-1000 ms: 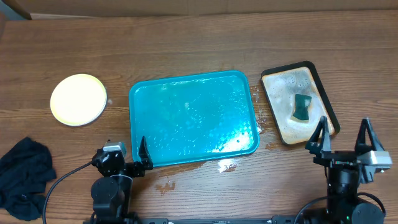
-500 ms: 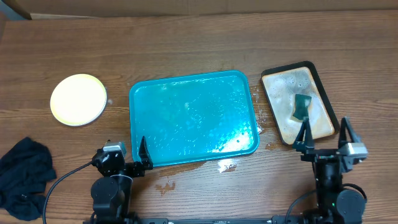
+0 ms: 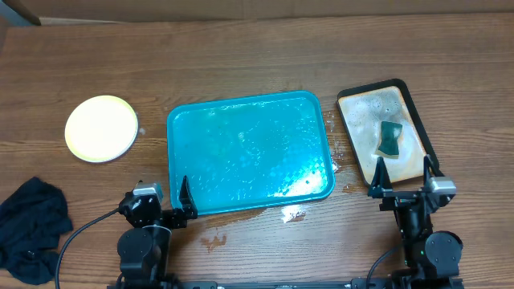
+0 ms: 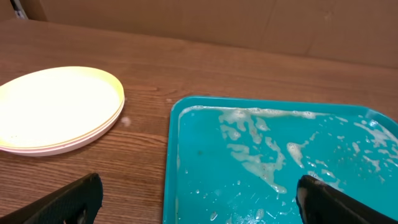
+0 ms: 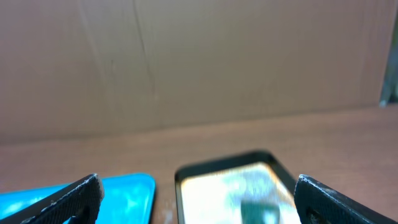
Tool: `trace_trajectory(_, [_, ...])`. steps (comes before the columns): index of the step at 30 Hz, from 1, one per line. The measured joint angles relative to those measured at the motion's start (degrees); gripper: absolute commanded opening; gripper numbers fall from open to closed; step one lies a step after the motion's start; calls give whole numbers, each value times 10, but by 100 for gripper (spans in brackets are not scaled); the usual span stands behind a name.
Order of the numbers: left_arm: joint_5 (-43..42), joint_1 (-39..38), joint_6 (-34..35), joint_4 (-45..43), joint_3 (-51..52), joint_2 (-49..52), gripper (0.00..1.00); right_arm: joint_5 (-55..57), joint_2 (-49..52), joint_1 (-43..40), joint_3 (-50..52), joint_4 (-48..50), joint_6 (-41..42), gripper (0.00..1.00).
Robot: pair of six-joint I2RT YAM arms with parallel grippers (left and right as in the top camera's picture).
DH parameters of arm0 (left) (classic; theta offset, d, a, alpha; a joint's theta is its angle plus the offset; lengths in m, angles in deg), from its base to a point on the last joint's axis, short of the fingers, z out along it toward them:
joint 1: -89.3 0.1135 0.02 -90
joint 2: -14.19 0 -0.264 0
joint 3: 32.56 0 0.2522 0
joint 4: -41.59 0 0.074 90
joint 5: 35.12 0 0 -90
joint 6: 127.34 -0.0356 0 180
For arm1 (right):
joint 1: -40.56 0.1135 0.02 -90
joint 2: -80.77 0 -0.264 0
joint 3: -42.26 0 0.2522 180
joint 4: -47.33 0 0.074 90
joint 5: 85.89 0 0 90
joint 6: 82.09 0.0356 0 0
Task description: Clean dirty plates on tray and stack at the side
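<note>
The plates [image 3: 99,128] lie in one stack on the wood at the far left, a pale yellow-green one on top; the left wrist view shows the plates [image 4: 59,109] with stacked rims. The turquoise tray [image 3: 183,120] holds only suds and water drops, and its near left corner [image 4: 176,155] lies between my left fingers. My left gripper [image 3: 163,195] stands open at the tray's front left edge, holding nothing. At the front right my right gripper [image 3: 403,172] is open and empty, facing the soapy tray [image 5: 186,177].
A black-rimmed soapy tray [image 3: 418,112] with a green sponge [image 3: 390,138] sits right of the turquoise tray. A dark cloth [image 3: 30,229] lies at the front left. Water spots [image 3: 293,214] mark the wood by the tray's front edge. A cardboard wall [image 5: 199,62] backs the table.
My right arm has drawn left and lower toward its base, still open. The left arm, plates and trays have not moved.
</note>
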Motion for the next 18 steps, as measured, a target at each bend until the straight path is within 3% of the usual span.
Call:
trace_trajectory(4, [0,0,0,0,0,0,100,-17,0,0,0,-43,-5,100])
trace_trajectory(18, [0,0,0,0,0,0,100,-50,0,0,0,-45,-45,100])
